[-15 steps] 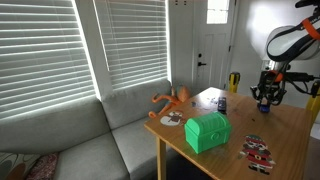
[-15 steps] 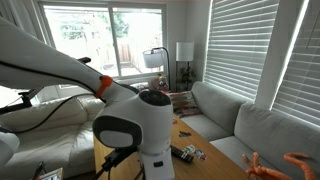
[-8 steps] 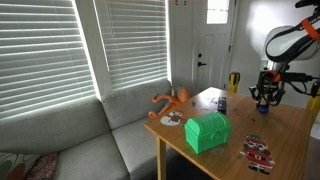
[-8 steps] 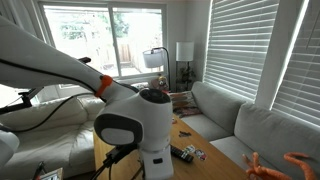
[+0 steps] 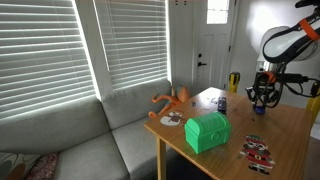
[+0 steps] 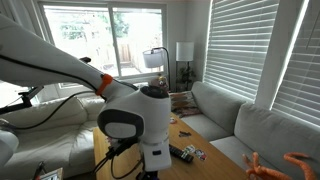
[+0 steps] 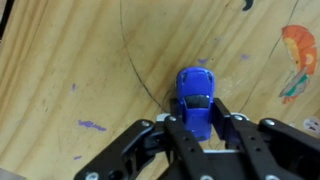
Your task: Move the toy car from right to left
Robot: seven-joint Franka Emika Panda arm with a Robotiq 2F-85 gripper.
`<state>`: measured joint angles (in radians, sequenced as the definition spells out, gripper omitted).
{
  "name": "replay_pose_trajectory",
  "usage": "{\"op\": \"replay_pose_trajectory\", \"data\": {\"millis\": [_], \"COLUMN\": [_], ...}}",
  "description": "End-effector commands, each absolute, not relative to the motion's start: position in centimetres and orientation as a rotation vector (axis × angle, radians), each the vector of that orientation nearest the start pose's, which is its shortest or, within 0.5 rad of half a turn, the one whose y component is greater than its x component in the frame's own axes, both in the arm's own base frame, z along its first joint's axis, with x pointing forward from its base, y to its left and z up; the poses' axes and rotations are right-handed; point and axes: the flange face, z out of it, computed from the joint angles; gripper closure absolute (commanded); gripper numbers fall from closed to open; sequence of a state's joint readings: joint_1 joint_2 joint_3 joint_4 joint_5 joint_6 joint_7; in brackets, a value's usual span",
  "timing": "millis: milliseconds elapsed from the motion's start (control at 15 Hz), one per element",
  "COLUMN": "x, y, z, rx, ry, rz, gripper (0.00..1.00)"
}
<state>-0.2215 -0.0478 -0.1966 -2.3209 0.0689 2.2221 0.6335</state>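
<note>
Wrist view shows the small glossy blue toy car (image 7: 196, 98) lying on the pale wooden table (image 7: 70, 70), its rear half between the black fingers (image 7: 181, 130) of the gripper (image 7: 200, 128). The jaws press against both sides of the car, pinching it. A thin dark curved line (image 7: 130, 60) runs across the wood just beside the car, and a purple smear (image 7: 92, 126) lies well apart from it. In an exterior view the gripper (image 5: 262, 98) hangs low over the far end of the table (image 5: 290, 135), where the car shows as a small blue shape. A green chest-shaped box (image 5: 208, 131) stands near the front edge, flat red-and-white patterned pieces (image 5: 257, 150) beside it, and a small dark object (image 5: 222, 103) further back.
</note>
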Motion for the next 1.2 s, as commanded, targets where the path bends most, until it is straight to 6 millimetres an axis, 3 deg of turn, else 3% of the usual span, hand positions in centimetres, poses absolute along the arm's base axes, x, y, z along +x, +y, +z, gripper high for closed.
{"op": "replay_pose_trajectory", "data": {"millis": [0, 533, 1133], "x": [45.8, 47.6, 49.1], "y": [-17.5, -13.1, -9.3], "z": [34.3, 33.8, 33.8], "rx": [-2.569, -2.303, -2.117], "ry": [1.704, 1.994, 2.165], "rz": [0.092, 0.058, 0.102], "gripper": [0.90, 0.90, 0.90]}}
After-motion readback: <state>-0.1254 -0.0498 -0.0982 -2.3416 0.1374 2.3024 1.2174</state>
